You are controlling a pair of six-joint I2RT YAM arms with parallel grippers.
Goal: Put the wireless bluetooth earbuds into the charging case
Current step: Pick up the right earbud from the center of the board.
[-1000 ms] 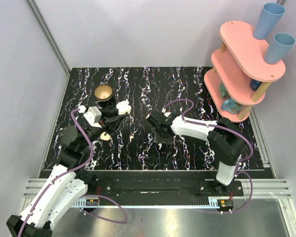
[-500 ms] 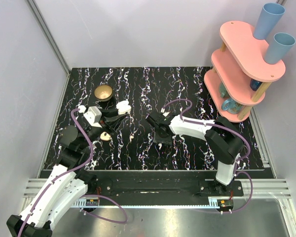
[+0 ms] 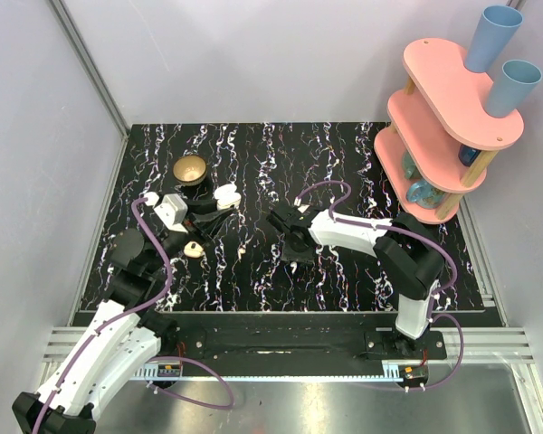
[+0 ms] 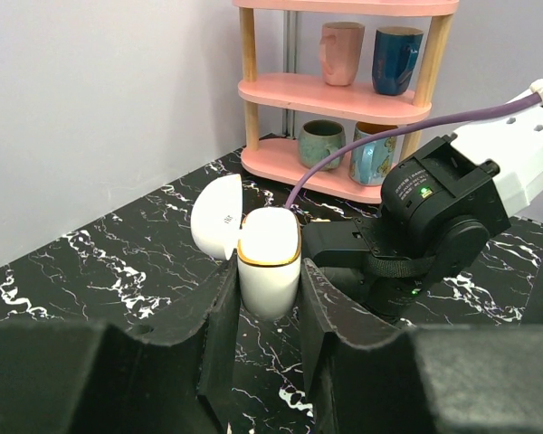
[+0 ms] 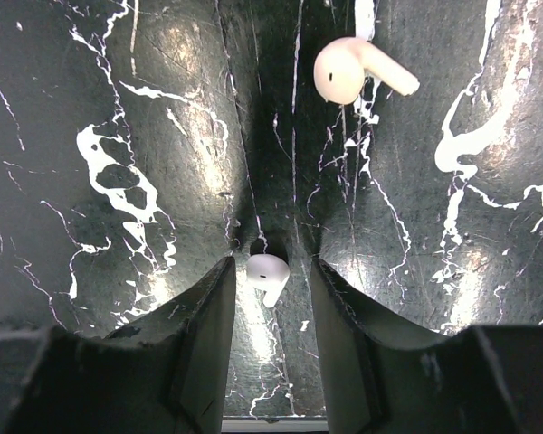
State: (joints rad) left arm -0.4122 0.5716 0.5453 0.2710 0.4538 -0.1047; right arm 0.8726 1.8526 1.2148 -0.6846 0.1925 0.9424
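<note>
Two fingers of the right hand (image 5: 271, 264) stand apart, straddling one of the wireless bluetooth earbuds (image 5: 266, 270) on the desk (image 5: 118, 136), its stem pointing back toward the wrist; the second bud (image 5: 348, 72) lies farther out, rightward, while the left hand (image 4: 269, 280) clamps the charging case (image 4: 269, 240), lid open

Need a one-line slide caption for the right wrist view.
Right gripper open around one earbud; second earbud lies beyond it on the black marbled table.
</note>
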